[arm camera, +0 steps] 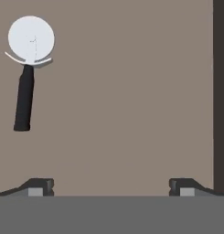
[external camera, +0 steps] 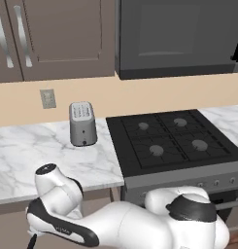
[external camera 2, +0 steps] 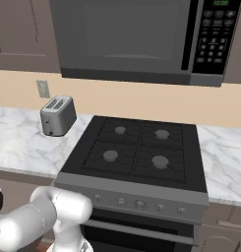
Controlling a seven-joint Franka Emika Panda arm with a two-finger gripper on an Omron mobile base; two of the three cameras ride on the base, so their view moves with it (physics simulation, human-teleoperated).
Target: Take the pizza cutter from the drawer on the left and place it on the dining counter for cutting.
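Toaster [external camera: 82,123] on marble worktop [external camera: 23,155], left of black stove [external camera: 171,138].

No text can be read with certainty: a small green clock display [external camera 2: 221,3] and keypad markings on the microwave [external camera 2: 141,39] are seen, but too blurred.

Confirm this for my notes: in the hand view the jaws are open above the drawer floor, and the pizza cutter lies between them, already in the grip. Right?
Not quite. The hand view shows the pizza cutter lying off to the upper left on the drawer floor, well clear of the gripper, not between its jaws. The rest holds: the jaws are open above the drawer floor, with nothing in the grip.
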